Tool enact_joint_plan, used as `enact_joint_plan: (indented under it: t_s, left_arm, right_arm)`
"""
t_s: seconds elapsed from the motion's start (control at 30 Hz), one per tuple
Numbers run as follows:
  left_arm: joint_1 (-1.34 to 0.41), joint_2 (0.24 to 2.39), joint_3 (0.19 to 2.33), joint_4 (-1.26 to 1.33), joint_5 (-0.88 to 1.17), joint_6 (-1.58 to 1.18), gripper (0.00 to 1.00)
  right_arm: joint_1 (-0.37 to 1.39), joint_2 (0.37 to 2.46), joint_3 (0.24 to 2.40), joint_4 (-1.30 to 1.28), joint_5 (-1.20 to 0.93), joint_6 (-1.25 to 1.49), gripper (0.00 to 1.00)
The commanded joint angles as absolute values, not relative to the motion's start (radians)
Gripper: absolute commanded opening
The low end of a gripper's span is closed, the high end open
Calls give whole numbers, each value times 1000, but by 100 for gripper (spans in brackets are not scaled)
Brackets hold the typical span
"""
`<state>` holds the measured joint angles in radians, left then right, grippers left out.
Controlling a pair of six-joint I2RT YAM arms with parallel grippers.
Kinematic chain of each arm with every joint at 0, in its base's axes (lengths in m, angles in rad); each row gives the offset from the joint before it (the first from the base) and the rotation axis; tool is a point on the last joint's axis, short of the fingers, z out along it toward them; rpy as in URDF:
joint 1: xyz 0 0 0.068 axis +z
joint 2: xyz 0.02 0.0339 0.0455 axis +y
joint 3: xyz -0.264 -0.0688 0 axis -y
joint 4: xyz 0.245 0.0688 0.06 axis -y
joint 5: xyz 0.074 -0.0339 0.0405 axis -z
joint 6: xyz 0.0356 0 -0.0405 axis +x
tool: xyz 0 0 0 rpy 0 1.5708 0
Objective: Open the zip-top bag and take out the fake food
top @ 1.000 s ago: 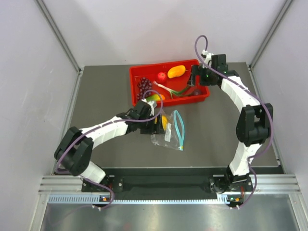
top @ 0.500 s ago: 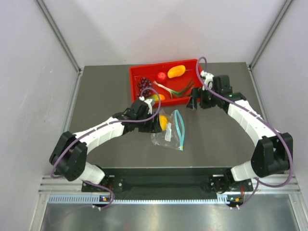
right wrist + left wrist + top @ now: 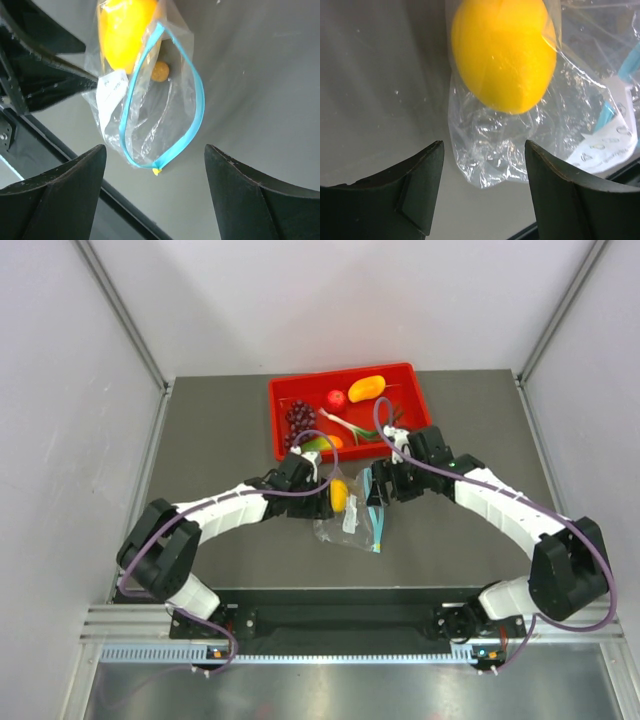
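Note:
The zip-top bag [image 3: 357, 515] lies on the table with its teal zip strip [image 3: 192, 125] spread in an open loop. The yellow lemon [image 3: 339, 495] sits inside it, also seen in the left wrist view [image 3: 502, 52] and the right wrist view [image 3: 125, 30]. A small orange piece [image 3: 160, 71] lies in the bag beside it. My left gripper [image 3: 485, 150] is open, straddling the bag's closed end. My right gripper [image 3: 155, 148] is open above the bag's mouth, empty. The mango-shaped fruit [image 3: 367, 388] lies in the red tray [image 3: 340, 373]. The maroon piece is hidden.
The tray at the back also holds a purple grape bunch [image 3: 299, 418], a small red ball [image 3: 337, 399] and a green onion [image 3: 352, 427]. The bag's white label [image 3: 112, 90] faces up. The table's near edge [image 3: 400, 590] runs close below the bag.
My right arm has swung from over the tray down and left to the bag's open mouth. My left gripper has stayed at the lemon end of the bag.

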<state>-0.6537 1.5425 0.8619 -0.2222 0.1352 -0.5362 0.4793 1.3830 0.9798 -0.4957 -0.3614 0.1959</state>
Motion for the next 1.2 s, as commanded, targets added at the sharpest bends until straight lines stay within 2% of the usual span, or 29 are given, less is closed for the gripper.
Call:
enact_joint_plan:
  t_s: [0.0, 0.2, 0.43, 0.47, 0.77, 1.03, 1.1, 1.17]
  left_arm:
    - [-649, 1566, 864, -137, 109, -519, 70]
    - [-649, 1624, 874, -98, 144, -500, 63]
    - [-649, 1664, 903, -97, 164, -482, 46]
    - [-649, 1669, 905, -95, 172, -480, 40]
    - [-649, 1666, 902, -75, 219, -477, 31]
    - [-650, 1684, 904, -52, 343, -449, 6]
    - [-652, 1689, 904, -46, 362, -440, 1]
    - [-653, 1695, 902, -35, 394, -433, 0]
  right_arm:
    - [500, 1339, 966, -472, -344, 224, 78]
    - [500, 1327, 943, -465, -261, 255, 74]
    - [500, 1351, 937, -417, -232, 276, 69]
    - [506, 1371, 940, -413, -245, 275, 69]
    - [598, 1469, 1003, -379, -250, 276, 68]
    - [623, 1522, 1020, -285, -328, 270, 68]
    - [623, 1539, 1016, -249, -356, 267, 68]
    - [621, 1558, 997, -227, -367, 265, 68]
